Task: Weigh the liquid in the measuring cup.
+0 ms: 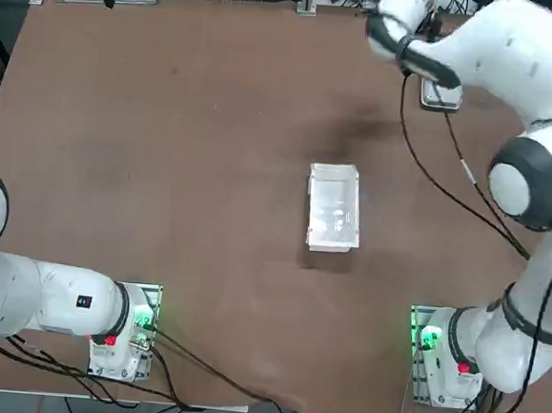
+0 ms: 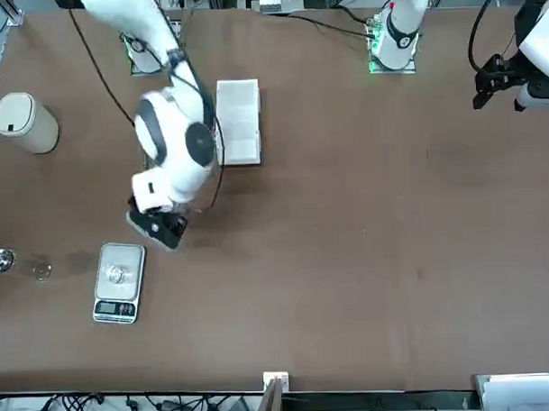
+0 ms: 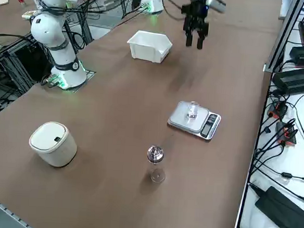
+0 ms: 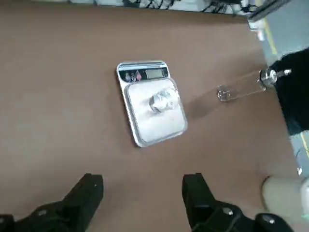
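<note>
The measuring cup (image 4: 164,100), tiny and clear, stands on the platform of a flat grey scale (image 4: 152,123). It also shows in the right side view (image 3: 192,111) and the front view (image 2: 117,274). I cannot make out the liquid inside the cup. My right gripper (image 3: 194,41) hangs open and empty well above the table, between the scale (image 3: 207,124) and the white box (image 3: 149,45). In the wrist view its black fingers (image 4: 89,188) stand wide apart, short of the scale. The top view hides the gripper under the arm.
A clear slender vessel with a metal top (image 3: 155,156) stands beyond the scale towards the table's end. A white lidded canister (image 3: 53,142) sits further over. The open white box (image 1: 333,206) lies mid-table. Cables and equipment line the table's far edge.
</note>
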You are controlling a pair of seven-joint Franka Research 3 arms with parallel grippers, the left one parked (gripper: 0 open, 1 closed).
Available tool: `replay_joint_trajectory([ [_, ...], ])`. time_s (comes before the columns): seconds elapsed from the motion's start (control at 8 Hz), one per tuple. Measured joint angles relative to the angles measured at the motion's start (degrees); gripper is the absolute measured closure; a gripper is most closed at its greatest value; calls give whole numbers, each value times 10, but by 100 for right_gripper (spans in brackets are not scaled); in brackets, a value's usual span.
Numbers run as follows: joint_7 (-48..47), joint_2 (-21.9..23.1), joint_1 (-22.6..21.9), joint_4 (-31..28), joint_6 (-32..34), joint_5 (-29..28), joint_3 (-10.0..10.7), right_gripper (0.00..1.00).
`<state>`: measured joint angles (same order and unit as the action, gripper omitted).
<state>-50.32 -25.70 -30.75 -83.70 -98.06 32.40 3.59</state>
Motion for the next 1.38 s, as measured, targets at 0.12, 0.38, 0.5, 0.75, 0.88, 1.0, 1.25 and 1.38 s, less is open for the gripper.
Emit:
replay_joint_trajectory([
  [0.12, 81, 31, 15, -1, 20, -27, 2, 0],
  [0.38, 223, 73, 49, -2, 53, -68, 4, 0],
  [0.5, 281, 89, 70, -2, 59, -99, 6, 0],
  [0.75, 392, 125, 125, -2, 80, -157, 8, 0],
  [0.88, 427, 142, 149, -3, 87, -185, 9, 0],
  [1.0, 454, 156, 168, -3, 91, -215, 10, 0],
  [1.25, 490, 180, 204, -3, 109, -263, 10, 0],
  [1.38, 496, 190, 216, -3, 122, -281, 10, 0],
])
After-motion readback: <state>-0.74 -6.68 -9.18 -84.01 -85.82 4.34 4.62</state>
